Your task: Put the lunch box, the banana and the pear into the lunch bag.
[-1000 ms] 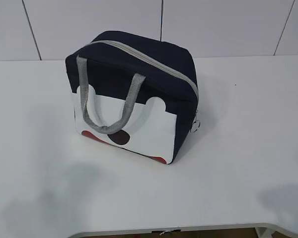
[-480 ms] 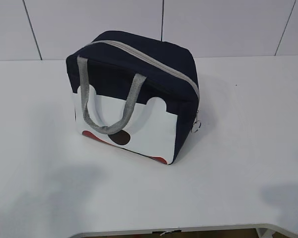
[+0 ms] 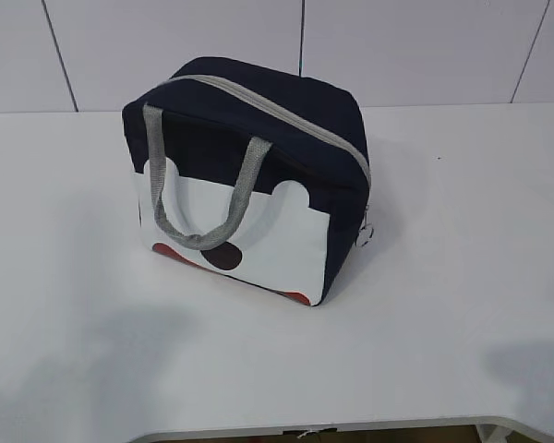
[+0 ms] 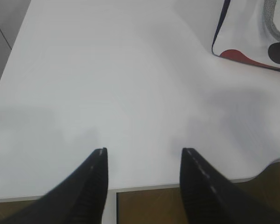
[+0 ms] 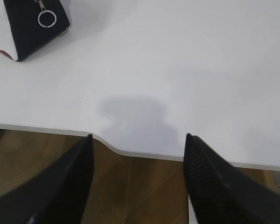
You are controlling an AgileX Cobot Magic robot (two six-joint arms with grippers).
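Each pincer, left (image 4: 143,151) and right (image 5: 137,136), shows two black, tapering fingers with finely ribbed inner faces.

Lunch bag (image 3: 249,175) on table (image 3: 443,305) (left of centre).

The zipped lunch bag (image 3: 249,180) stands upright on the white table (image 3: 443,277), alone.

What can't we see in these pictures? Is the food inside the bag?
- Inside of the lunch bag: hidden in every view; its zipper looks closed.
- Banana, pear, lunch box: in no view, so inside or elsewhere cannot be told.
- Bag in the wrist views: cut off by the picture edge.
- Left end effector and right end effector: only open fingertips show.
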